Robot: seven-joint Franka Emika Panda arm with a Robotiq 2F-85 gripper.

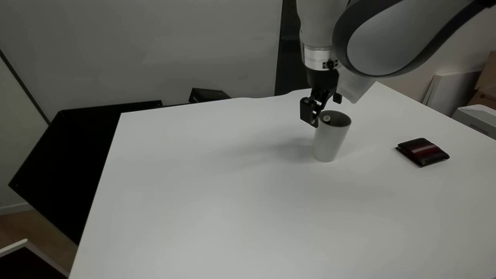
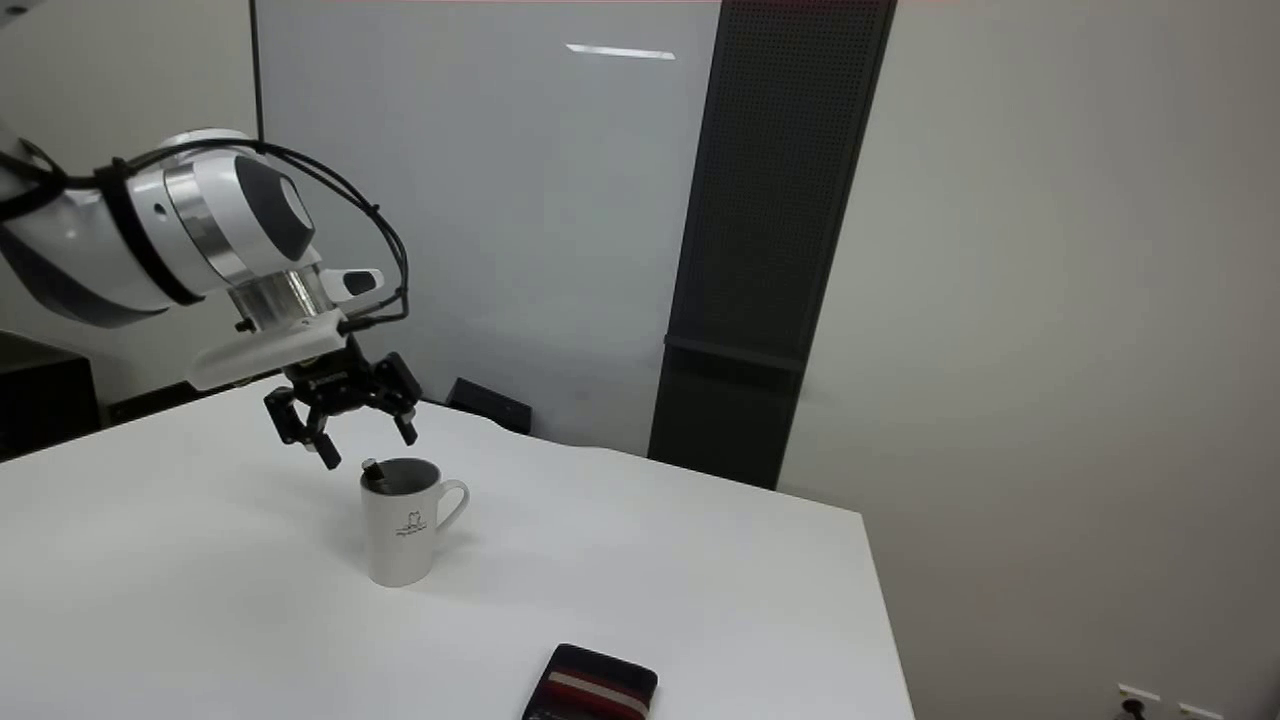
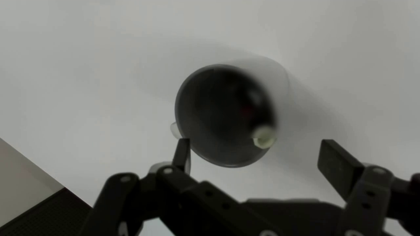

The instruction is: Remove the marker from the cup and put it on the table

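The cup (image 1: 330, 143) stands upright on the white table (image 1: 201, 201). In an exterior view the cup (image 2: 395, 540) shows a handle and a small printed drawing. The marker (image 2: 374, 472) leans inside the cup, its pale end just above the rim; it also shows in an exterior view (image 1: 326, 119). In the wrist view the marker's end (image 3: 263, 137) is at the right lower rim of the dark-inside cup (image 3: 210, 141); its lower part is blurred. My gripper (image 2: 370, 450) is open and empty, over the cup. In the wrist view the gripper's fingers (image 3: 253, 144) are wide apart.
A dark wallet with a red and pale stripe (image 1: 423, 152) lies on the table beside the cup; it also shows in an exterior view (image 2: 592, 686). A black box (image 1: 209, 95) stands behind the table's far edge. A white box (image 1: 476, 120) is beyond its right edge.
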